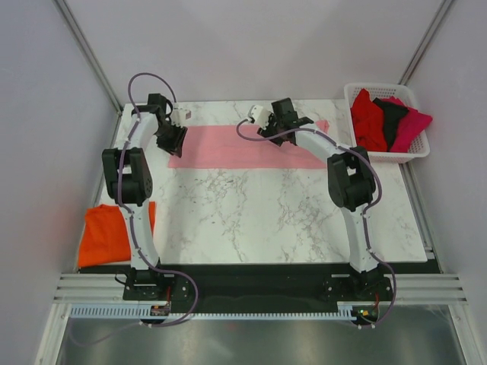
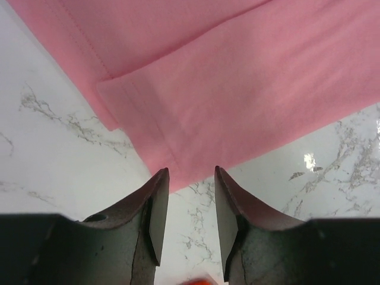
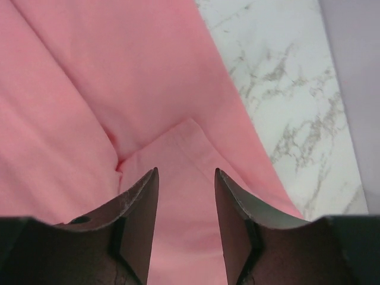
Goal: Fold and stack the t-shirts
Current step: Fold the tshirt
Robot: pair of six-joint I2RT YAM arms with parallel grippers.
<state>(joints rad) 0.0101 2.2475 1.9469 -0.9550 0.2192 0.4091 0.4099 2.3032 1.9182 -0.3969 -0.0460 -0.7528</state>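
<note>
The light pink t-shirt [image 1: 228, 146] lies folded into a long flat band across the far part of the marble table. My left gripper [image 1: 172, 138] is open and empty over its left end; in the left wrist view the shirt's corner [image 2: 237, 89] lies just ahead of the fingertips [image 2: 159, 178], and bare marble shows between them. My right gripper [image 1: 283, 125] is open and empty above the shirt's right end; the pink cloth [image 3: 119, 89] fills most of the right wrist view. The bright orange t-shirt [image 1: 106, 232] lies folded at the table's left edge. Red [image 1: 367, 120], black [image 1: 392, 118] and magenta [image 1: 411, 125] shirts sit in the basket.
A white plastic basket [image 1: 415, 156] stands at the far right, off the table's corner. The marble table [image 1: 281, 213] has a black strip along its near edge where the arm bases are bolted. White walls close in at the back and sides.
</note>
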